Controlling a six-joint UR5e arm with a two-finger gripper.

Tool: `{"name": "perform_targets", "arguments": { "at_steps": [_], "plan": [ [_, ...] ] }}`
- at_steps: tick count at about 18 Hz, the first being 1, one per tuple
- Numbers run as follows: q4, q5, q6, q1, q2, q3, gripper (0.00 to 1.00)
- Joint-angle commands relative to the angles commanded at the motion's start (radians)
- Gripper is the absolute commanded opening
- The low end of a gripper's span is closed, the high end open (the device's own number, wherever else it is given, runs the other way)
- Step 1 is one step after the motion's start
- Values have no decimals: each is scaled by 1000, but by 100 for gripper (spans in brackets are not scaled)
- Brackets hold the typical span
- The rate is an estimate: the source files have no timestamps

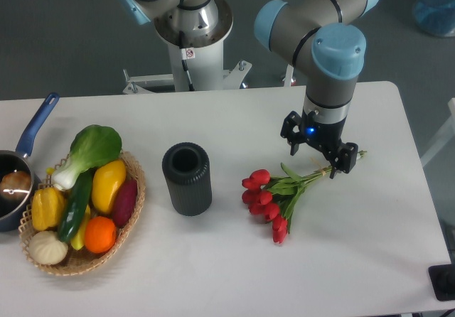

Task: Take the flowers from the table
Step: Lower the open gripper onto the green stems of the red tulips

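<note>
The flowers point(270, 195), a small bunch of red tulip buds with green leaves, lie flat on the white table point(213, 274), right of centre. Their thin pale stems point(348, 158) run up and to the right. My gripper point(318, 148) points straight down over the stem end of the bunch. Its jaws look spread apart and hold nothing. The right finger point(345, 159) hides part of the stems. I cannot tell whether the fingertips touch the table.
A black ribbed cylinder point(187, 178) stands upright left of the flowers. A wicker basket point(131, 210) of fruit and vegetables, with a leafy green one point(92, 146), sits at the left. A blue-handled pot point(18, 178) is at the far left edge. The arm's base point(188, 33) is behind the table.
</note>
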Motion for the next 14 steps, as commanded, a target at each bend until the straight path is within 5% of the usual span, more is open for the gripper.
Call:
{"name": "perform_targets", "arguments": {
  "at_steps": [14],
  "plan": [
    [54,0,0,-8,-17,-100,100]
  ]
}}
